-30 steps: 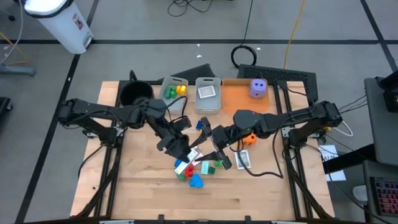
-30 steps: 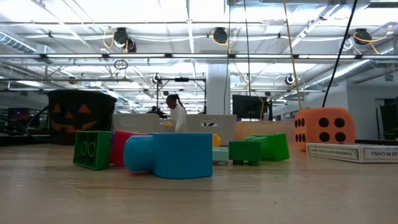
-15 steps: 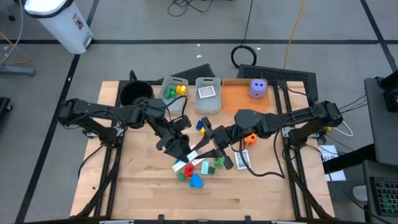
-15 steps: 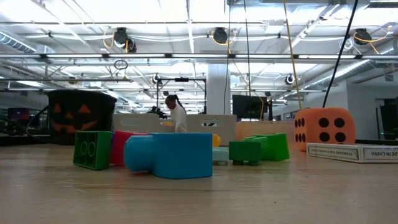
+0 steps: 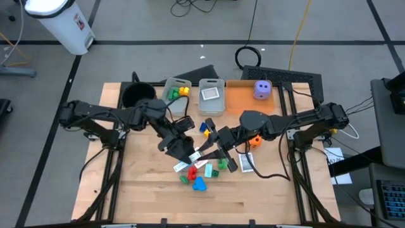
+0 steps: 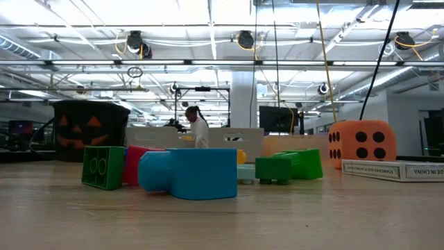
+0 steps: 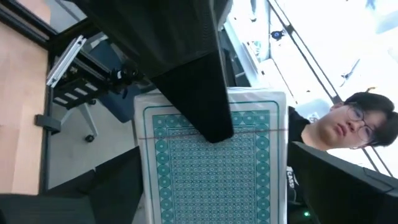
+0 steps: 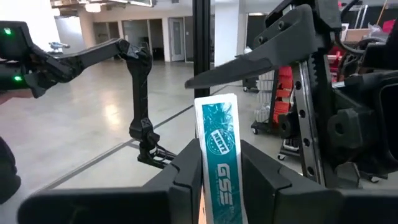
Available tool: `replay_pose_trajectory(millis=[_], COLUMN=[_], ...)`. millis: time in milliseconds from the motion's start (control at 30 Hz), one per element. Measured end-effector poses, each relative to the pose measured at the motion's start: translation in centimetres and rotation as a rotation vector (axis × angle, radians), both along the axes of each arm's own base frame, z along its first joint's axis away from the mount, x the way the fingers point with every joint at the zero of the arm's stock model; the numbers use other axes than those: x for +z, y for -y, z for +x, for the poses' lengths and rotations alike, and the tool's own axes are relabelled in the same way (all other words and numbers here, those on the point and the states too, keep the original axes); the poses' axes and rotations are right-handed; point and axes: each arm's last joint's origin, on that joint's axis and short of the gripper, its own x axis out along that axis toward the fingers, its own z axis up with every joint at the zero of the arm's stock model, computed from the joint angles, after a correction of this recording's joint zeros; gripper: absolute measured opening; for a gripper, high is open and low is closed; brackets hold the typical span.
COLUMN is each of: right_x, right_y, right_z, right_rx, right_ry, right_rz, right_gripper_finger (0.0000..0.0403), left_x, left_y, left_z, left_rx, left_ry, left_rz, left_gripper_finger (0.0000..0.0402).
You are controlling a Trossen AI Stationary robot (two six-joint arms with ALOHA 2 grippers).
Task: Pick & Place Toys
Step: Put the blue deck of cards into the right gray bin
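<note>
The right gripper (image 8: pixel 217 177) pinches a card box (image 8: pixel 217 155) on edge, above mid-table. The left gripper (image 5: pixel 183 152), just left of it, has its fingers spread around that box. To hand over cleanly, the left should withdraw clear without dragging it.

Tabletop (image 5: pixel 145 196): pale wood, visible grain, matt finish. Blue block (image 6: pixel 191 173) and green block (image 6: pixel 103 167): moulded plastic, smooth, slight sheen. Orange die (image 6: pixel 361 142): looks soft and matt, black pips. Card box's broad face: smooth, teal printed lattice on white border. Card box (image 8: pixel 219 158): printed card stock, glossy teal. Right claw (image 8: pixel 214 186) fingers: dark matt plastic. Bins (image 5: pixel 211 104) at far edge: clear plastic. Pot (image 6: pixel 90 130): black, matt.
</note>
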Motion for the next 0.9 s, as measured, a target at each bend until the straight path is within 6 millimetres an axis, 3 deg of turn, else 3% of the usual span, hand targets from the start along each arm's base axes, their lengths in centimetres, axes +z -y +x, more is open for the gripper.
replay_pose_trajectory(millis=[167,367,600,900], right_x=[0.3,1.2,2.1,2.7], right_y=[0.1,0.8,2.7,4.3], right_z=[-0.3,-1.2,-2.3,-2.8], right_rx=[-0.004,-0.047,-0.142,-0.34], right_ry=[0.005,0.008,-0.022,-0.005], right_rz=[-0.002,0.007,0.045,0.06], right_gripper_finger=[0.0059,0.0062,0.0061,0.0063], left_x=[0.0,0.1,0.4,0.4], left_y=[-0.6,-3.0,-7.5,-14.8], left_z=[0.0,0.0,-0.7,-2.7], left_rx=[-0.019,-0.006,-0.008,0.158], left_ry=[0.008,0.052,0.093,0.156], left_rz=[0.003,0.041,0.079,0.164], left_gripper_finger=[0.0393,0.0378,0.0367,0.0371])
